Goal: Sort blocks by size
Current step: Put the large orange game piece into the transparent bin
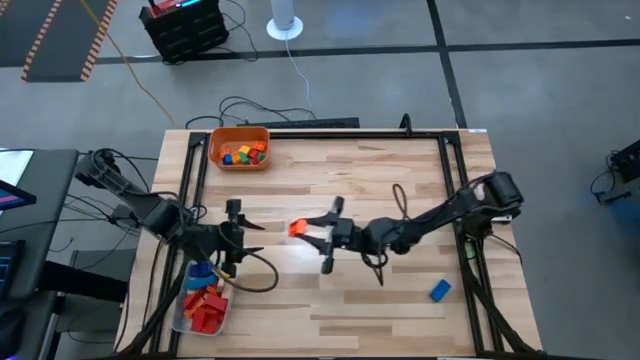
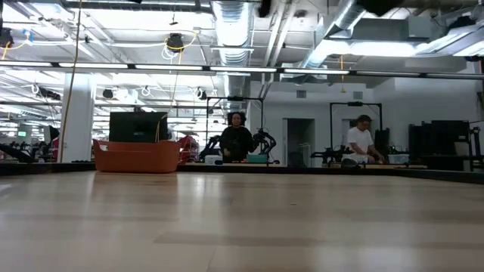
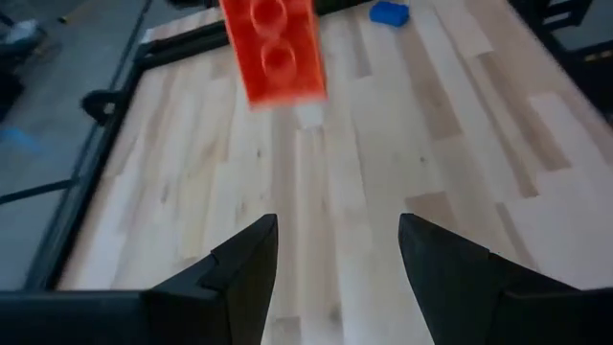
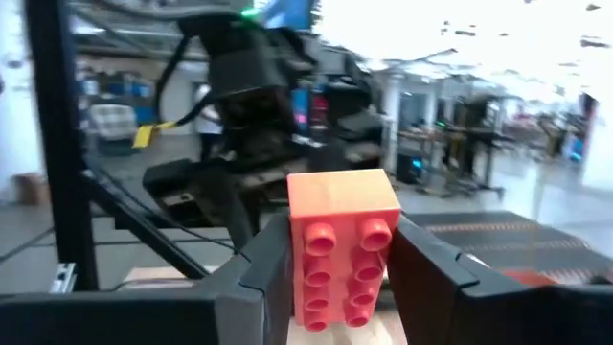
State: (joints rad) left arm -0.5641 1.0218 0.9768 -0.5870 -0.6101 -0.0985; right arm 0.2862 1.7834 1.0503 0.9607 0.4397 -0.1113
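Observation:
My right gripper (image 1: 308, 233) is over the table's middle, shut on an orange-red long brick (image 1: 298, 228), which also shows in the right wrist view (image 4: 343, 244) and in the left wrist view (image 3: 273, 48). My left gripper (image 1: 240, 232) is open and empty, a short way toward the table's left from the brick and facing it; its fingers (image 3: 244, 268) stand wide apart. A blue brick (image 1: 440, 290) lies flat on the table at the near right. Other blocks lie in the orange bin (image 1: 240, 148) and the clear tub (image 1: 203, 305). My right gripper pinches the orange-red brick by its two long sides (image 4: 297, 259) between its two fingers. The fingers come level from the table's right and lie across the brick's length. The brick's studded face is turned toward the wrist, and it is lifted clear of the table.
The orange bin stands at the far left of the table, also in the low view (image 2: 136, 155). The clear tub sits at the near left corner beside my left arm. A dark frame (image 1: 455, 180) edges the table. People stand in the room beyond (image 2: 237, 140).

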